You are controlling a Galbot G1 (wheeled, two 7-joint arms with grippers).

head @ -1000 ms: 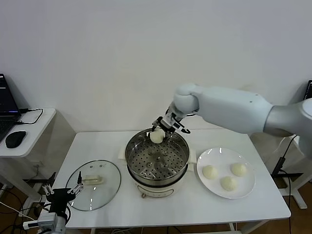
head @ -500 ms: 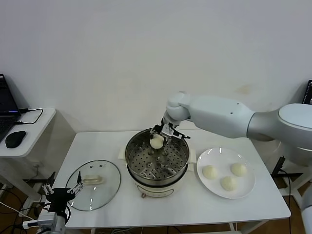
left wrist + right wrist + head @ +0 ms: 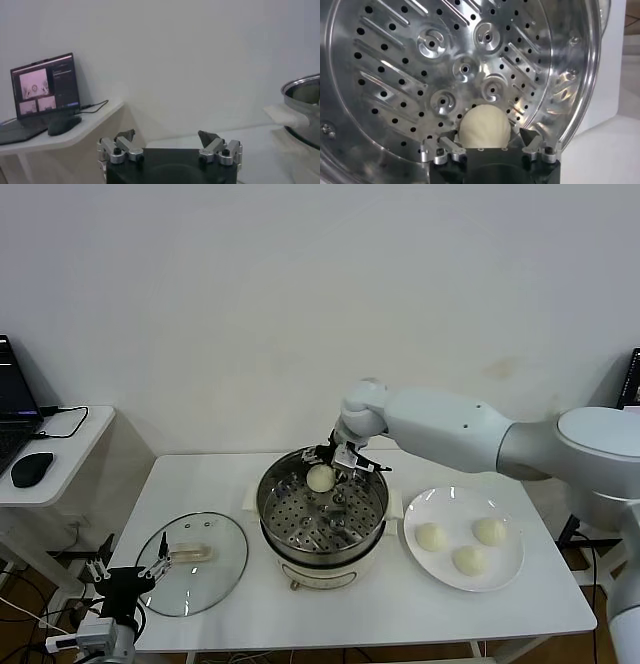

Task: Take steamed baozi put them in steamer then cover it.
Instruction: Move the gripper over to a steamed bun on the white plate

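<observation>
Release just made: right gripper [image 3: 336, 460], at centre of the head view over the far rim of the steamer [image 3: 322, 509], has gone from pinching a baozi to fingers spread apart. Compared with a second ago it has stayed at about the same height near the rim. Right wrist view shows the released bun [image 3: 484, 127] low in frame between the two open fingertips [image 3: 438, 150], sitting on or just above the perforated floor; contact with the floor cannot be confirmed.

Judgement: first bun is delivered, or all but. Three more to fetch, then the lid.

Containers:
- Steamer basket, centre of head view: one bun [image 3: 320, 477] at its far side, rest of the perforated floor bare.
- White plate [image 3: 507, 569], right of centre in the head view, just beside the cooker base: three baozi [image 3: 431, 536] in a loose cluster, none touching.
- Cover [image 3: 192, 563], lower left of the head view: lying flat on the table, handle up, close beside the steamer.

Left gripper [image 3: 170, 142]: parked at the lower-left corner of the head view, off the table's near edge, fingers apart, holding nothing.

Next move likely calls for lifting the right gripper clear without nudging the bun.
</observation>
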